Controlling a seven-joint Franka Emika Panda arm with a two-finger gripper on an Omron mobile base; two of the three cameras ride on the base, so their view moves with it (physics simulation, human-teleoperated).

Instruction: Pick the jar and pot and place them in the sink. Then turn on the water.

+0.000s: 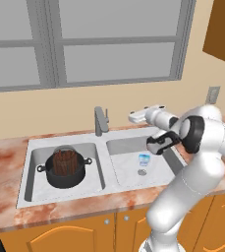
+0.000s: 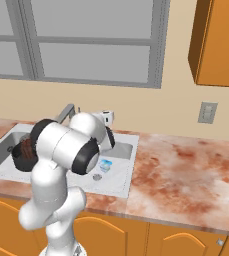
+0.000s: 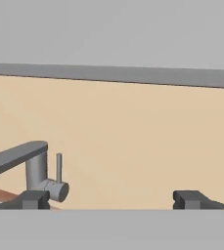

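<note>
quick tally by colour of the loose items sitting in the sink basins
Black: 1, the low round black pot with two loop handles, in the left basin.
Clear glass: 2, the barrel-shaped glass jar with reddish-brown contents standing in that pot, and a small clear glass with a bluish tint in the right basin.
Total: 3 items in the light grey double-basin sink.

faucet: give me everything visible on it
The faucet is plain matte grey and angular: an upright post at the middle of the sink's back edge, between the two basins, with a flat spout. In the hand view it shows a round side knob carrying a thin upright lever. Nothing touches it. No stream can be made out from the spout.
</note>
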